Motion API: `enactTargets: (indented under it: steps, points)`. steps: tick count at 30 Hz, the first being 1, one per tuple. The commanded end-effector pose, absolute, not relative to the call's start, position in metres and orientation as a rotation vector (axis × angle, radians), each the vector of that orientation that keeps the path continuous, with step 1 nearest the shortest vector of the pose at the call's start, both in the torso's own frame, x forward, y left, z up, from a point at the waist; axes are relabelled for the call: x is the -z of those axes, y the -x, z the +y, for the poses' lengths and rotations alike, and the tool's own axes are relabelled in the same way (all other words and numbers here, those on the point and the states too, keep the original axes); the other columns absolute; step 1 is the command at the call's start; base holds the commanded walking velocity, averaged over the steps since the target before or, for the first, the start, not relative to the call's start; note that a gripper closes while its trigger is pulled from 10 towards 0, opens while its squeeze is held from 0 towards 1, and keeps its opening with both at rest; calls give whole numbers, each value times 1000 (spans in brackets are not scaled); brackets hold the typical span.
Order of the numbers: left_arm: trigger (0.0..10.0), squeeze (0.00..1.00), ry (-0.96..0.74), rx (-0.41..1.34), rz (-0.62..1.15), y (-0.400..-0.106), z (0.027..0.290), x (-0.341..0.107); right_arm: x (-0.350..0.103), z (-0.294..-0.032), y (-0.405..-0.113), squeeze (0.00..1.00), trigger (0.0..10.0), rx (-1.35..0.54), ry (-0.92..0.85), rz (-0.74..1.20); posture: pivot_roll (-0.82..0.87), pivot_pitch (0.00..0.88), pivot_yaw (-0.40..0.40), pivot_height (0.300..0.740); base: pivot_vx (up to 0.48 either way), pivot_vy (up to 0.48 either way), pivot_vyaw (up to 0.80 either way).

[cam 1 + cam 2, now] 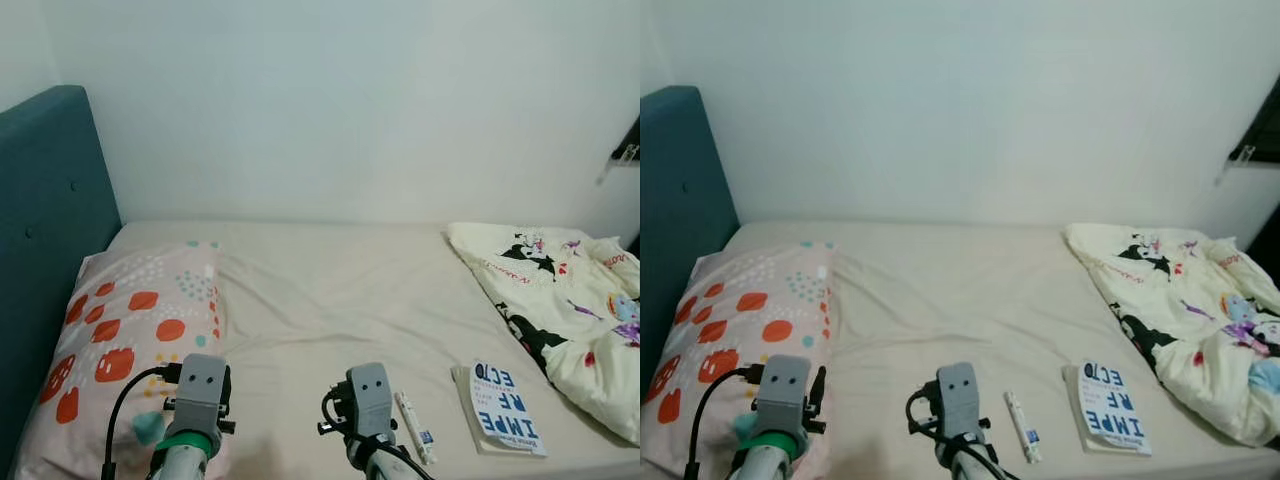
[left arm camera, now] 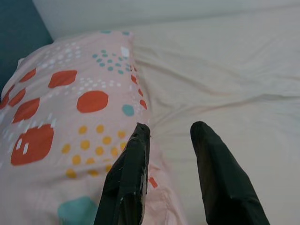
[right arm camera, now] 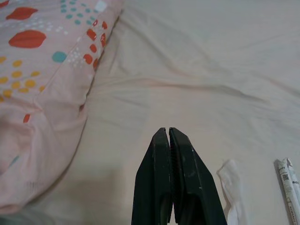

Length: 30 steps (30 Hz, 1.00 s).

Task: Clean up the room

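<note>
Now my left end effector (image 2: pixel 171 133) hangs wide over the pillow (image 2: pixel 70 108) edge; my right end effector (image 3: pixel 168 133) is closed, empty, left of the tube (image 3: pixel 290 187).

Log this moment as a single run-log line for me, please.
scene: bed | left gripper: open, above pillow edge | right gripper: shut, empty, over sheet | loose items: book, tube

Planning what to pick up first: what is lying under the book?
The book lies flat on the beige bedsheet, beside a white tube. Whatever its cover hides underneath cannot be seen.
</note>
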<state>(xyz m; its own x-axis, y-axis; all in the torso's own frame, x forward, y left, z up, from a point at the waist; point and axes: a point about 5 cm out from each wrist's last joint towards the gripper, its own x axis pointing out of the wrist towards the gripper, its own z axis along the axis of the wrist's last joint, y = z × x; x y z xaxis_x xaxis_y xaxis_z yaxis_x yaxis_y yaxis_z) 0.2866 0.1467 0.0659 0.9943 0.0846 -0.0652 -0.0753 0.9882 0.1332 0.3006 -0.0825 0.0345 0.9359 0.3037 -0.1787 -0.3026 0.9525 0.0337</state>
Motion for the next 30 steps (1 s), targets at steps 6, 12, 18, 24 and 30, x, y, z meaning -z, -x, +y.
enactTargets:
  steps: [6,12,18,24,30]
  points:
    - [10000,0,-126,-84,92,-286,146,-61,-30,-84,-298,0,10000,-318,15,210,50,12,-23,740,0,-480,0]
    - [10000,0,-126,-86,90,-286,147,-61,-29,-85,-298,0,10000,-318,16,210,51,16,-24,740,0,-480,0]
    - [10000,0,-125,-90,95,-285,149,-60,-29,-84,-298,0,10000,-317,16,212,52,18,-23,740,0,-480,0]
    - [10000,0,-101,-108,114,-286,152,-59,-29,-84,-298,0,10000,-317,14,212,55,18,-22,740,0,-400,0]
    - [10000,0,-57,-140,154,-287,157,-56,-29,-83,-298,0,10000,-317,13,212,56,19,-22,740,0,320,0]
